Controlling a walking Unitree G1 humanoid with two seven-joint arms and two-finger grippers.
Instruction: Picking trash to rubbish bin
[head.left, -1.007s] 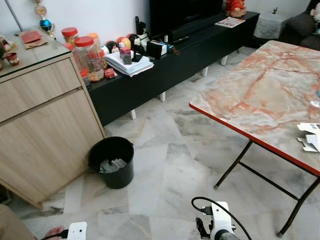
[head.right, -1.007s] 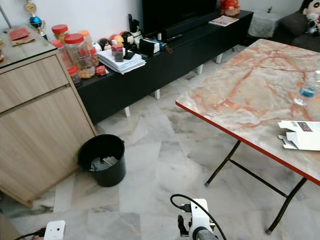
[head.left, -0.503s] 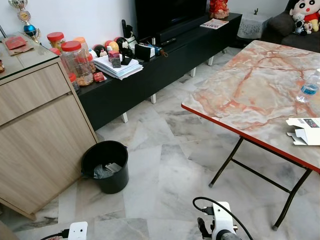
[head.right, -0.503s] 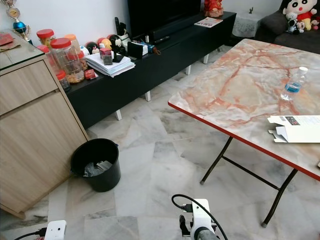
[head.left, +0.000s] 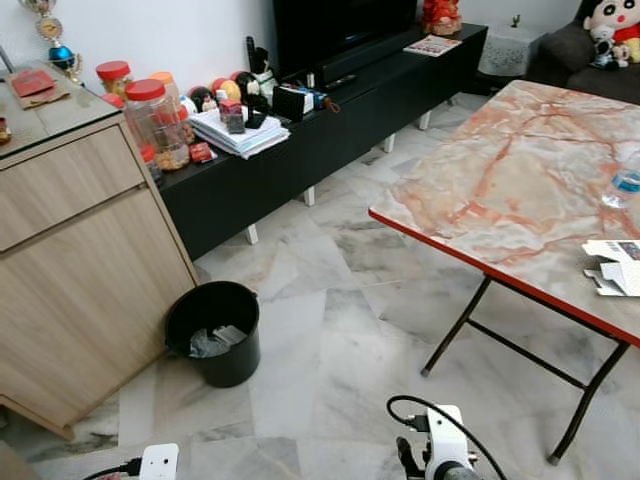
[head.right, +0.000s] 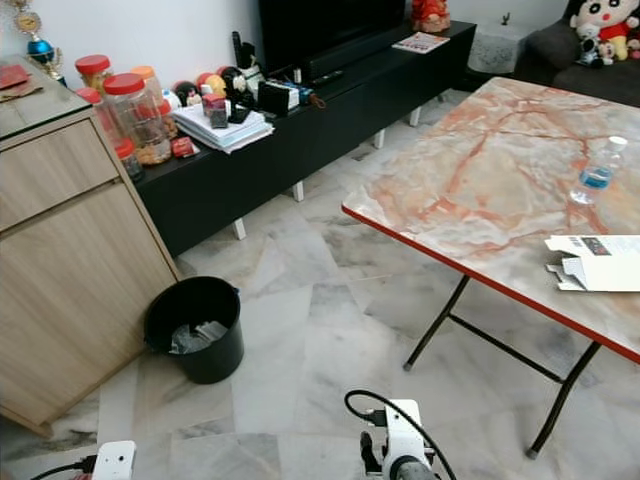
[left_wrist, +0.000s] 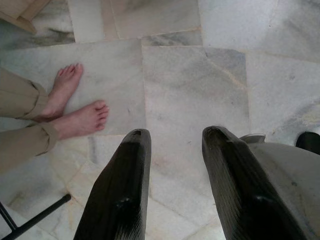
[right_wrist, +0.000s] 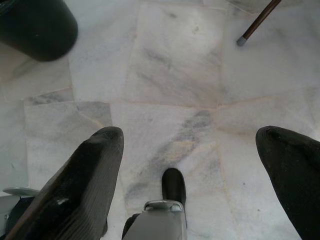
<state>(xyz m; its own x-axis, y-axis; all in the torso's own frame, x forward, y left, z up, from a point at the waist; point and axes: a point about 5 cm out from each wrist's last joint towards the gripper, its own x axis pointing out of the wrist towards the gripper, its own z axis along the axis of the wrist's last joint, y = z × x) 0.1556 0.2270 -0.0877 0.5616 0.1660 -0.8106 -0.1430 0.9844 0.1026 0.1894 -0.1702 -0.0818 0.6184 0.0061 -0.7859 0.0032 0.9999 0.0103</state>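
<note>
Both grippers hang low over the pale marble floor (head.left: 330, 330), each holding nothing. Left gripper (left_wrist: 172, 150): fingers parted with a moderate gap, pointed down at the tiles; a person's bare feet (left_wrist: 75, 107) and tan trouser cuffs stand on the floor just beyond it. Right gripper (right_wrist: 192, 160): fingers spread wide, also aimed at the floor, with the robot's own foot (right_wrist: 173, 185) visible below and a table leg tip (right_wrist: 241, 41) further off.

Rubbish bin (head.left: 215, 332): black, round, upright on the floor, just beside the lower corner of the wooden cabinet (head.left: 80, 270). Crumpled light-coloured trash (head.left: 210, 342) lies in its bottom.

Folding table (head.left: 500, 190): marble-pattern top with red edge, black legs, standing on the robot's right. On its far right part rest a flattened white carton (head.right: 590, 270) and, apart from it, an upright clear water bottle (head.right: 597, 172).

Low black TV bench (head.left: 330, 130) along the wall carries jars with red lids (head.left: 155, 120), stacked papers (head.left: 240, 130) and small items.
</note>
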